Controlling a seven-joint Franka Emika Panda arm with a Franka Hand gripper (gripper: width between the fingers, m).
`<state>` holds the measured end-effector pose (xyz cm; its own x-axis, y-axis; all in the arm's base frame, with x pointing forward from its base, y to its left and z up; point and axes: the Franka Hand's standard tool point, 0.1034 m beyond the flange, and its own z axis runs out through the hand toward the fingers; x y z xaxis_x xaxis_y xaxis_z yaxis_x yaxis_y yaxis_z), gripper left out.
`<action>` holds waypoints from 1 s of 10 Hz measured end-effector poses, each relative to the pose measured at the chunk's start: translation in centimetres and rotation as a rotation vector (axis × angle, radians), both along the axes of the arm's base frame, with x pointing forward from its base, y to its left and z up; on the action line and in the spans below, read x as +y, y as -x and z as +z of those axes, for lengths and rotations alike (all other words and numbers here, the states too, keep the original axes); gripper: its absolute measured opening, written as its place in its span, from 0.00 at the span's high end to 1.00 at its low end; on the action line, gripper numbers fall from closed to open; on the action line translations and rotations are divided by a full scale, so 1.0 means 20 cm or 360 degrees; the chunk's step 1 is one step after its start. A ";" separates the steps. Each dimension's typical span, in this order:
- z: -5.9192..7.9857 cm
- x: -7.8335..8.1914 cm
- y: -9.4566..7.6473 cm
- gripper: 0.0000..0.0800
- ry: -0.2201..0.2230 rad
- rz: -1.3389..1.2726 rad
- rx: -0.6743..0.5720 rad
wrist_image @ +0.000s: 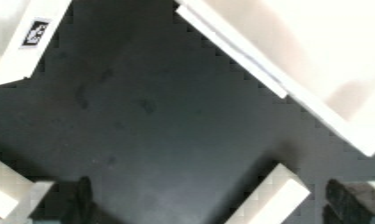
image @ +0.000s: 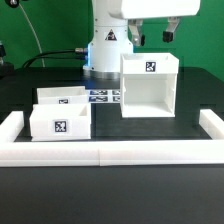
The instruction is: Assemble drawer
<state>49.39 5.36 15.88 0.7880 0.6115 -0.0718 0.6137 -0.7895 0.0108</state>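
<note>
The gripper (image: 153, 34) hung released and empty at the top of the exterior view, above the drawer's large box housing (image: 150, 95), jaws spread over bare black tabletop (image: 125, 130), apparently poised before any grasp. The housing stood right of centre, its opening seemingly turned toward the camera. The front tray (image: 45, 125) and rear tray (image: 60, 101) sat close together at lower left, open tops up, likely staged within easy reach. The marker board (image: 105, 97) lay between trays and housing. White border rails (image: 110, 152) fenced the lower edge and both sides. Nothing appeared to block the way.
</note>
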 end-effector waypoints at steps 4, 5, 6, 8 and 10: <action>-0.02 -0.01 0.00 0.19 -0.0002 -0.0009 0.0004; -0.01 -0.03 0.01 0.19 0.0002 -0.0176 -0.0038; 0.01 -0.04 0.07 0.19 0.0017 -0.0363 -0.0063; -0.01 0.00 0.19 0.19 0.0052 -0.0676 -0.0046; -0.05 0.08 0.27 0.19 0.0005 -0.0824 0.0008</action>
<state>43.94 6.98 14.85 0.9869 0.1414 -0.0778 0.1427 -0.9897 0.0116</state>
